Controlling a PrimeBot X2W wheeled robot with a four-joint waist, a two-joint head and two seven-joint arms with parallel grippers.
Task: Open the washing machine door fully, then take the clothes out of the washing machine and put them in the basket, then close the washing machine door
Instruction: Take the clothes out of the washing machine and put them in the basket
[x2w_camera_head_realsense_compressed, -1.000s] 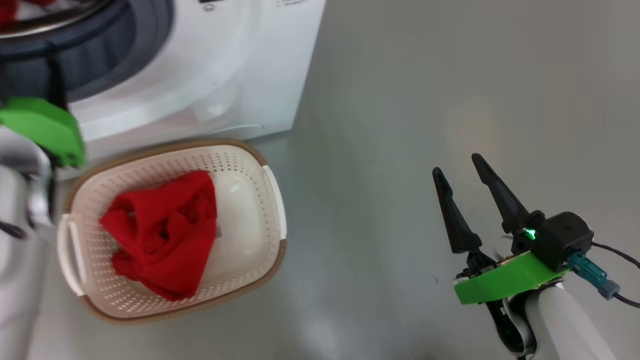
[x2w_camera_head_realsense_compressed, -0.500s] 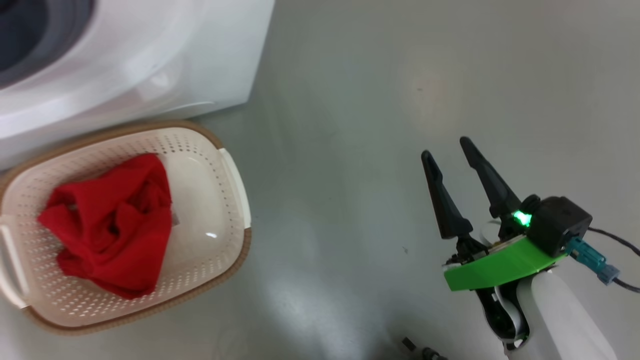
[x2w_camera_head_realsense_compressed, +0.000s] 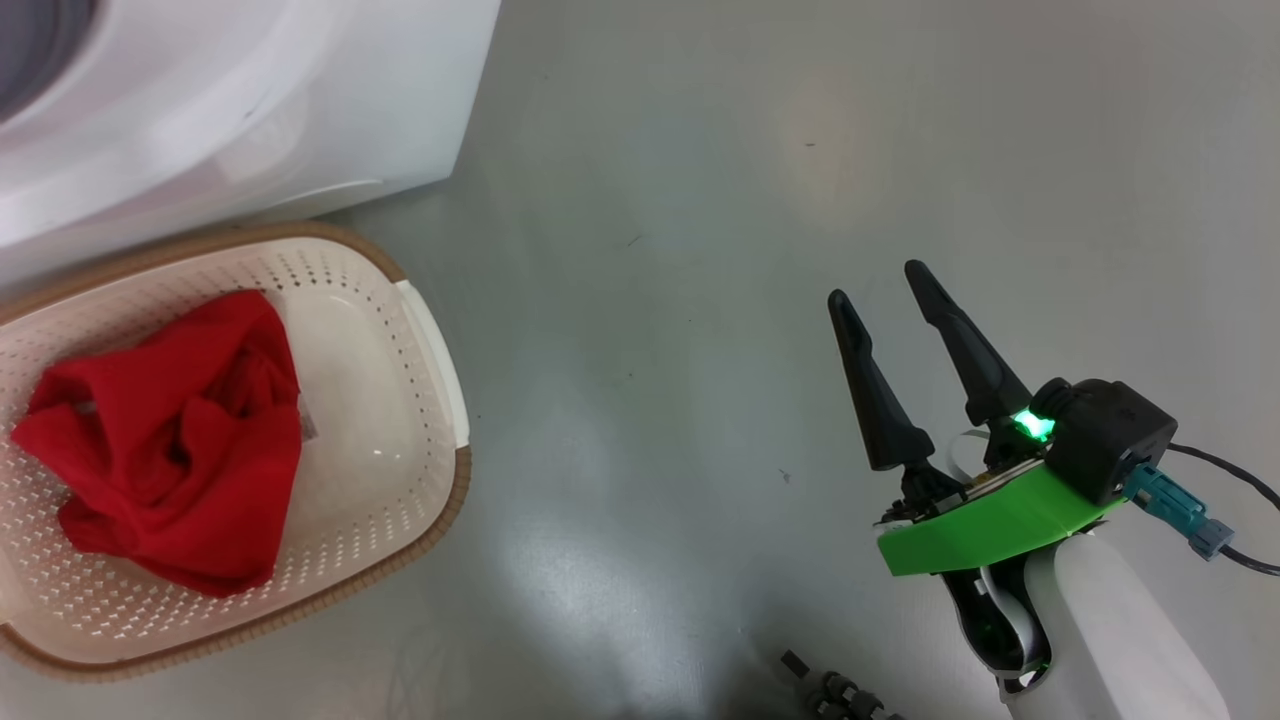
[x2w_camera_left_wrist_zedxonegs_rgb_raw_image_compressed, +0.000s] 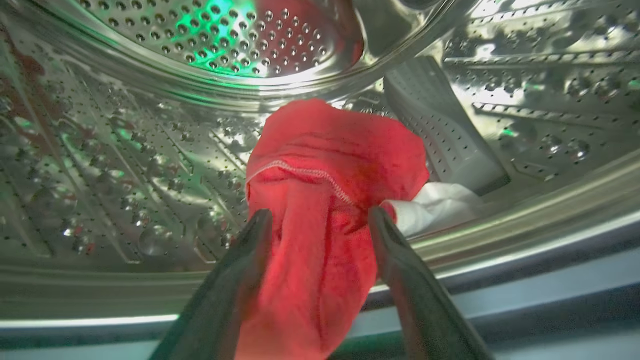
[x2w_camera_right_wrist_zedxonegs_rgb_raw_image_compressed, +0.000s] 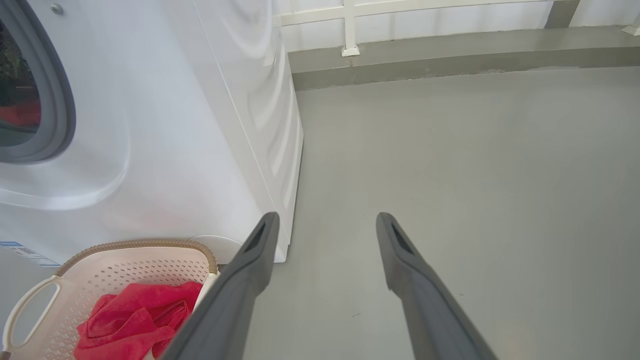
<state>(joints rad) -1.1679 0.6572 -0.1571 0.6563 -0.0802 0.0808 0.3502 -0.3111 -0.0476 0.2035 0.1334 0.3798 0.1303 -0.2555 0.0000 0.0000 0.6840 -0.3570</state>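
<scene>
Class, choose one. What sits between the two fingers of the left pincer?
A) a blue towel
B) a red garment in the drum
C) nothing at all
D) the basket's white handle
B: in the left wrist view the open left pincer straddles a red garment lying in the washing machine drum.

Right claw (x2w_camera_head_realsense_compressed: 875, 284) over the floor (x2w_camera_head_realsense_compressed: 650, 300), fingers apart. Basket (x2w_camera_head_realsense_compressed: 458, 490) on the floor well to that claw's left, clothes (x2w_camera_head_realsense_compressed: 160, 440) heaped in it. Washing machine (x2w_camera_head_realsense_compressed: 250, 100) behind the basket, ahead-left of the right claw, its front close to the basket's far rim. Left claw (x2w_camera_left_wrist_zedxonegs_rgb_raw_image_compressed: 318, 212) inside the drum (x2w_camera_left_wrist_zedxonegs_rgb_raw_image_compressed: 125, 150), fingers apart, second garment (x2w_camera_left_wrist_zedxonegs_rgb_raw_image_compressed: 325, 165) between them, its lower end running over the drum's front lip. Paddle (x2w_camera_left_wrist_zedxonegs_rgb_raw_image_compressed: 440, 125) beyond, to that claw's right.
</scene>
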